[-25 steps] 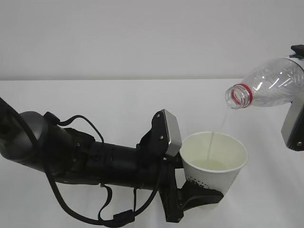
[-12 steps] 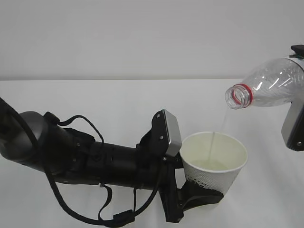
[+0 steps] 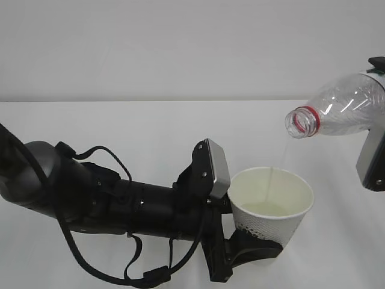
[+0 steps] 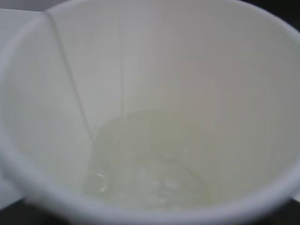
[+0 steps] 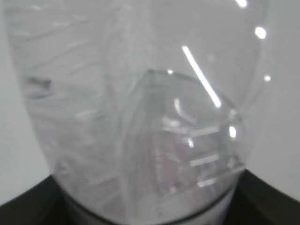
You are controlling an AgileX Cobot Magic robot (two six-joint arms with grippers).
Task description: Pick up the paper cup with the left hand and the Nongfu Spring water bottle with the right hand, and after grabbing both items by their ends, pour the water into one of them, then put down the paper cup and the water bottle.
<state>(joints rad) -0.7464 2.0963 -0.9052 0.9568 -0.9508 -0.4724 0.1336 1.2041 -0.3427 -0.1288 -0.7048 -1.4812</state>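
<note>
Two grippers are working w/ full hands: left gripper [image 3: 255,250] is clamping the paper cup [image 3: 272,208] low, rim up beneath the spout; right gripper [image 3: 374,159] is gripping the Nongfu Spring water bottle [image 3: 340,107] by its base, tilting it so the water [image 3: 271,180] is falling inside.

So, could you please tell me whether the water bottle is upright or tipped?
Tipped: the water bottle lies mouth-down toward the paper cup, a thin stream of water falling in.

We find no readable text, brand or number on the paper cup [image 3: 272,205] or the bottle [image 3: 337,105].
</note>
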